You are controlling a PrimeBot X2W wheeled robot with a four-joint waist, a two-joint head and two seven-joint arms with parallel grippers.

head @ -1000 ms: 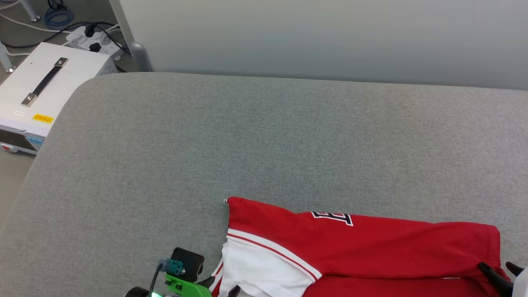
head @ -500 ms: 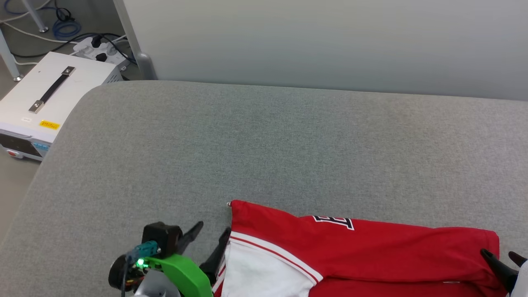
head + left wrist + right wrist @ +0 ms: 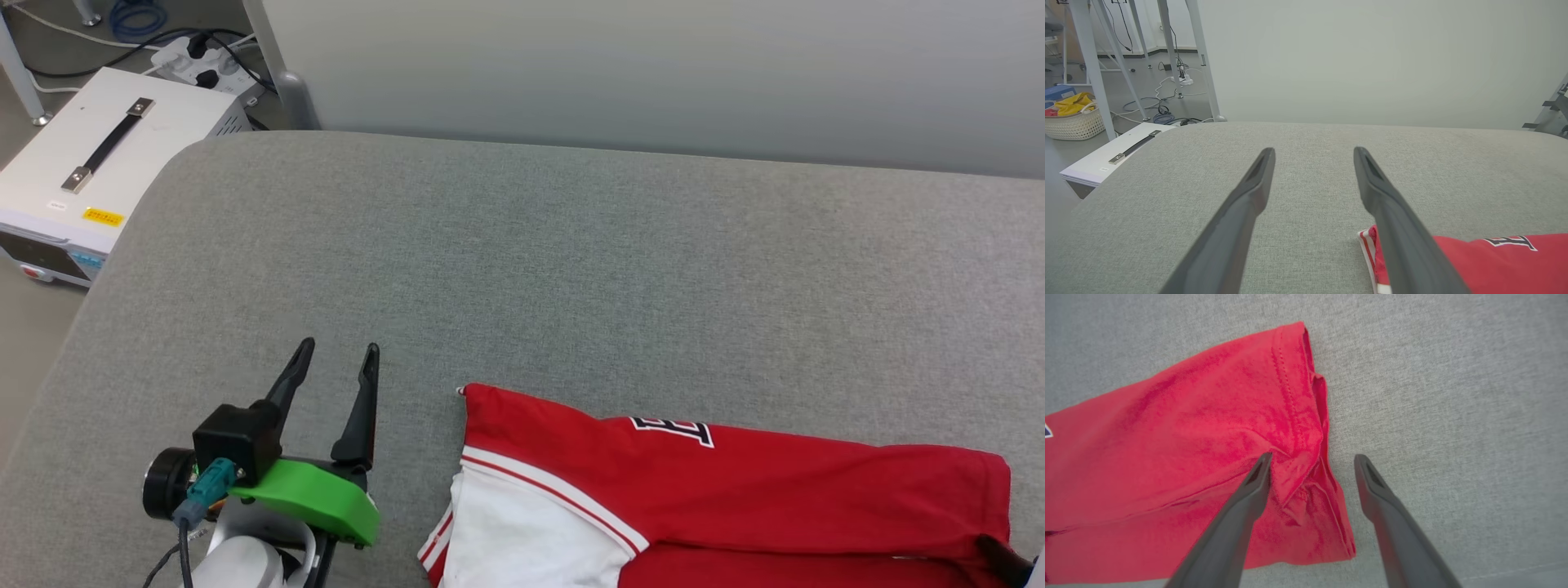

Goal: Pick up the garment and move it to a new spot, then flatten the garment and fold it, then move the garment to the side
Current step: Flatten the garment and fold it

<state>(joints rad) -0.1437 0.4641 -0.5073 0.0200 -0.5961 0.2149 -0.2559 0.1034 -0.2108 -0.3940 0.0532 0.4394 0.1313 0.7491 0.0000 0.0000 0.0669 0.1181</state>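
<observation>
The garment (image 3: pixel 735 498), a red jersey with a white sleeve and black-and-white lettering, lies folded on the grey surface at the lower right of the head view. My left gripper (image 3: pixel 339 349) stands open to the left of its corner, apart from the cloth, nothing between its fingers. In the left wrist view the garment (image 3: pixel 1502 261) sits behind the right finger (image 3: pixel 1396 228). My right gripper (image 3: pixel 1310 457) is open above the garment's (image 3: pixel 1188 457) right hem edge; the cloth lies rumpled beneath the fingers, not pinched. One dark right fingertip (image 3: pixel 1000 555) shows at the head view's lower right.
The grey padded surface (image 3: pixel 571 269) stretches wide behind and left of the garment. A white box with a black handle (image 3: pixel 90 163) stands on the floor past its left edge, with cables and a power strip (image 3: pixel 196 61). A pale wall (image 3: pixel 653 73) runs along the back.
My left gripper has moved left and up, away from the garment's left edge. The right gripper has barely moved. The camera shifted slightly.
</observation>
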